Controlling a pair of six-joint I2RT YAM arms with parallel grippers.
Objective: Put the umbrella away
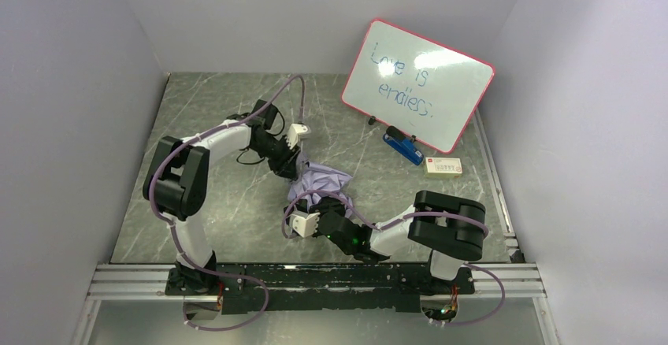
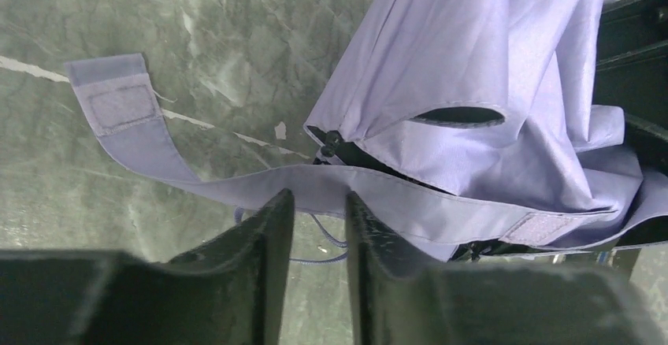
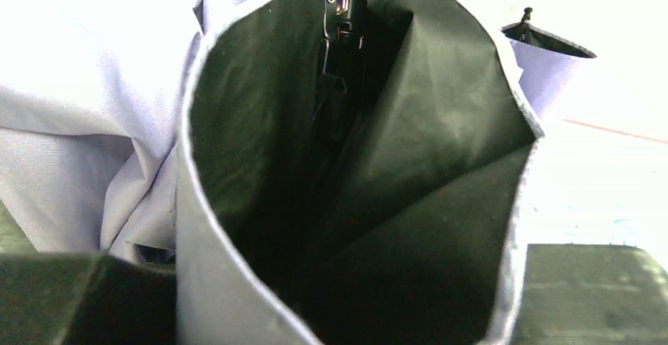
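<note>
The umbrella (image 1: 324, 179) lies as a crumpled lavender bundle at the middle of the marble table, between both arms. My left gripper (image 1: 295, 168) is at its far-left side. In the left wrist view the umbrella's fabric (image 2: 473, 69) fills the upper right, and its closing strap (image 2: 157, 148) with a velcro patch runs left across the table. The left gripper (image 2: 319, 203) has its tips right at the strap, jaws a narrow gap apart, with table showing between them. My right gripper (image 1: 335, 207) is shut on the bundle's near end. Folds of the umbrella (image 3: 79, 124) fill most of the right wrist view.
A red-framed whiteboard (image 1: 417, 85) leans at the back right. A blue object (image 1: 403, 147) and a small white box (image 1: 443, 166) lie in front of it. Grey walls close in both sides and the back. A metal rail (image 1: 315, 278) runs along the near edge.
</note>
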